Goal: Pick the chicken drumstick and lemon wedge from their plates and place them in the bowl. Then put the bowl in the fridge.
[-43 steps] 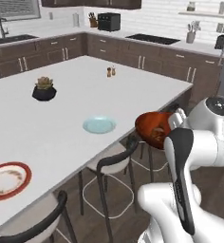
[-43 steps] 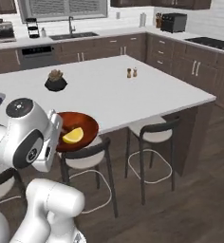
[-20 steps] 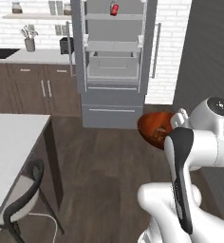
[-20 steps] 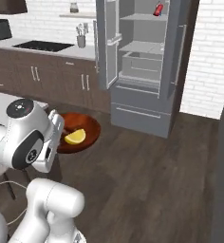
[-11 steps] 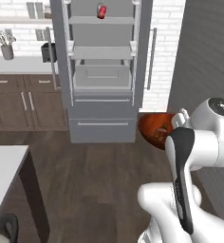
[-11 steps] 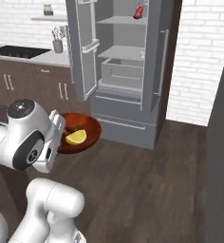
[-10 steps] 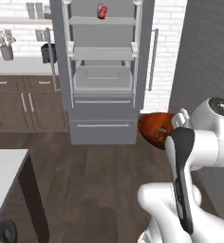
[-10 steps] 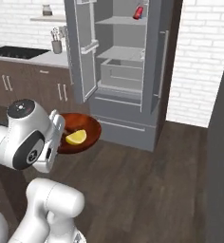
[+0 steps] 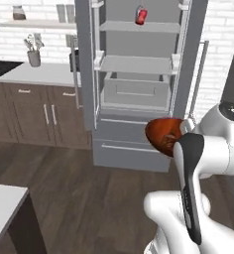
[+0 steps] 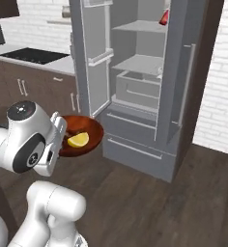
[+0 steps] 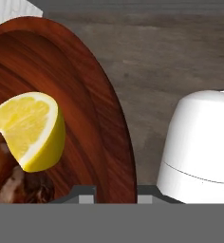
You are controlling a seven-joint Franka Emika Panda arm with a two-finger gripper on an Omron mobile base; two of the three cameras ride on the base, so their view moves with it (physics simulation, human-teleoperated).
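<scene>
Clamped on the rim of the bowl (image 10: 89, 135), the tool (image 11: 115, 192) held it level in the air before the fridge (image 9: 139, 89), whose doors stood open. Inside the bowl lay the lemon wedge (image 11: 31, 128) beside the chicken drumstick (image 11: 19, 182), and a red can (image 9: 141, 15) stood on the fridge's top shelf

You saw a bowl (image 11: 90, 109) of glossy, grained reddish wood, a lemon wedge (image 11: 31, 130) with smooth waxy rind, a fridge (image 9: 139, 84) in matt grey, and a floor (image 10: 149, 207) of dark wood planks.
</scene>
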